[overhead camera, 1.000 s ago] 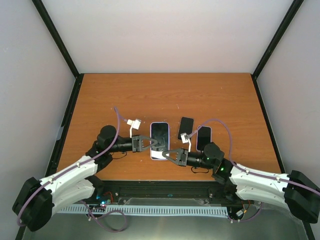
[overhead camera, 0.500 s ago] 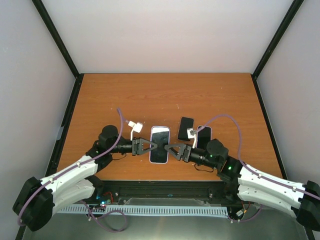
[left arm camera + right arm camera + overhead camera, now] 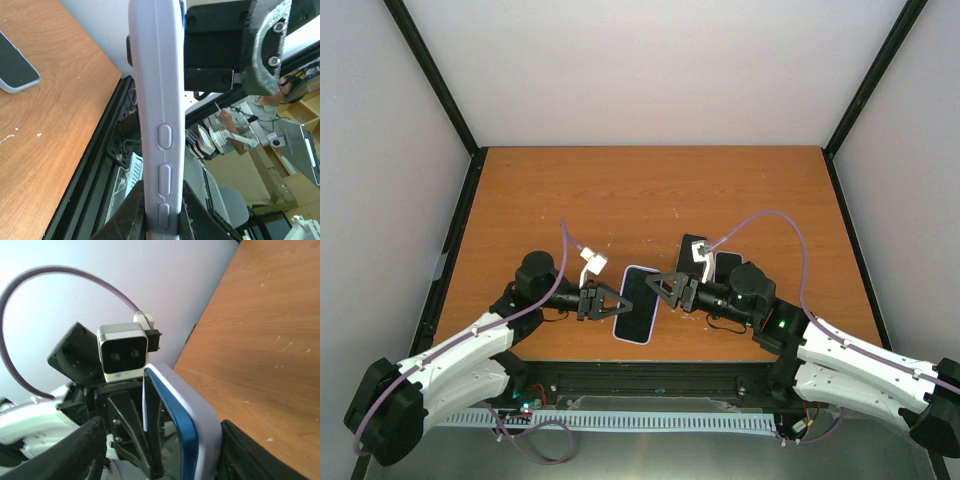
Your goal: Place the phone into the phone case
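Above the table near its front edge, the left gripper pinches the case, with the phone lying in it. The right gripper stands spread astride the opposite rim. The next move is probably a squeeze to seat the phone.

No readable text, label, brand, number or sign in any view. Phone case edge: plain moulded buttons, no marking legible. Background clutter in left wrist view: too blurred and too small to read.
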Robot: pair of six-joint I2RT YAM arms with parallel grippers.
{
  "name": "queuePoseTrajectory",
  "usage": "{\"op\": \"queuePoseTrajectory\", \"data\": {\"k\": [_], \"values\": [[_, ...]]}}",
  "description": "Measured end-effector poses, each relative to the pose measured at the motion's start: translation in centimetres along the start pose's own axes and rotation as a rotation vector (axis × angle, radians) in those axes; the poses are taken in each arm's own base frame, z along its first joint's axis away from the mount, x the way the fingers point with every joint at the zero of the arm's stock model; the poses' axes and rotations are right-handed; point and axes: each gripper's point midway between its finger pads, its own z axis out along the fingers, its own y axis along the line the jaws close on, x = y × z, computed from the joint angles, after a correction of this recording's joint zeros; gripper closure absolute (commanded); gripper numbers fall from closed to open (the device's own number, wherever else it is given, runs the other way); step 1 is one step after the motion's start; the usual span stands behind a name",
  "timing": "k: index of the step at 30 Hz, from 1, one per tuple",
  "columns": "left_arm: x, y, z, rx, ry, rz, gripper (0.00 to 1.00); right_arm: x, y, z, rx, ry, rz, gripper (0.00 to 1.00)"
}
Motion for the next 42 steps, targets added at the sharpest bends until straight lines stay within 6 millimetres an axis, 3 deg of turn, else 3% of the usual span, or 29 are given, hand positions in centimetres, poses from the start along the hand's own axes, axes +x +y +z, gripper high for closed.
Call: {"op": "queuePoseTrajectory", "data": {"k": [8, 13, 19, 20, 23, 26, 28, 34, 36, 40, 42], "values": [[0.3, -0.4, 0.0, 0.020, 0.021, 0.029, 0.96, 0.1, -0.8, -0.2, 0.040, -0.001, 0.004, 0.83], [0.2, -0.5, 0.1, 0.022, 0.030, 0.033, 0.95, 0.0, -0.5, -0.5, 0.029, -0.005, -0.007, 0.97], [0.2, -0.3, 0.2, 0.021, 0.043, 0.020, 0.94, 0.1, -0.8, -0.5, 0.036, -0.005, -0.013, 0.97], [0.2, -0.3, 0.2, 0.020, 0.044, 0.017, 0.94, 0.1, -0.8, -0.5, 0.037, -0.004, -0.013, 0.95], [0.4, -0.2, 0.2, 0.016, 0.049, 0.007, 0.94, 0.3, -1.1, -0.5, 0.040, -0.001, -0.014, 0.78], [0.4, -0.1, 0.2, 0.014, 0.049, 0.006, 0.93, 0.6, -1.3, -0.2, 0.035, 0.008, -0.014, 0.73], [0.4, -0.2, 0.2, 0.013, 0.047, 0.008, 0.92, 1.1, -1.3, 0.5, 0.015, 0.036, -0.008, 0.74], [0.3, -0.4, 0.0, 0.016, 0.042, -0.002, 0.91, 1.8, -0.6, 1.5, -0.069, 0.065, 0.009, 0.91], [0.2, -0.6, -0.1, 0.021, 0.040, 0.006, 0.84, 1.8, -0.2, 1.3, -0.089, 0.062, 0.001, 0.96], [-0.1, -0.6, -0.1, 0.009, 0.023, -0.005, 0.63, 1.9, 0.2, 1.1, -0.108, 0.065, -0.006, 0.97], [-0.5, -0.7, -0.1, 0.007, 0.006, -0.009, 0.59, 2.2, 0.1, 0.9, -0.106, 0.080, -0.008, 0.97]]}}
